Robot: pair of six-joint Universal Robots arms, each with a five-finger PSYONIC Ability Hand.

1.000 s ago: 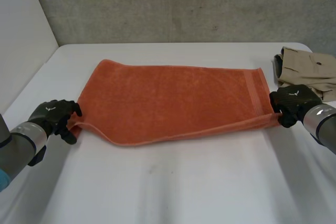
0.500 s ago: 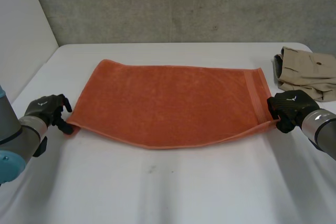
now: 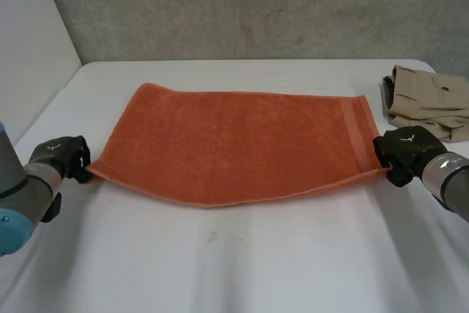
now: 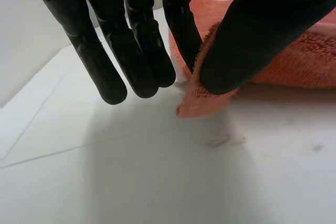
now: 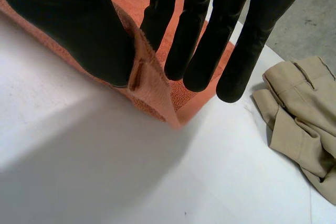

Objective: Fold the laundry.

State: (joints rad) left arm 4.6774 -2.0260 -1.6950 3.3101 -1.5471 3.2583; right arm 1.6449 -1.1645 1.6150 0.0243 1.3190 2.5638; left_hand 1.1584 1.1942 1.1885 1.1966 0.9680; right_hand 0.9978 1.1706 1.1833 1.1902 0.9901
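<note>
White table point(image 3: 242, 269): left hand point(image 3: 57, 156), right hand point(image 3: 405, 149) pinch towel point(image 3: 234, 144) corners.

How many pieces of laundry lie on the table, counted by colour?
Orange: 1, the towel
Beige: 1, the garment
Total: 2
</note>
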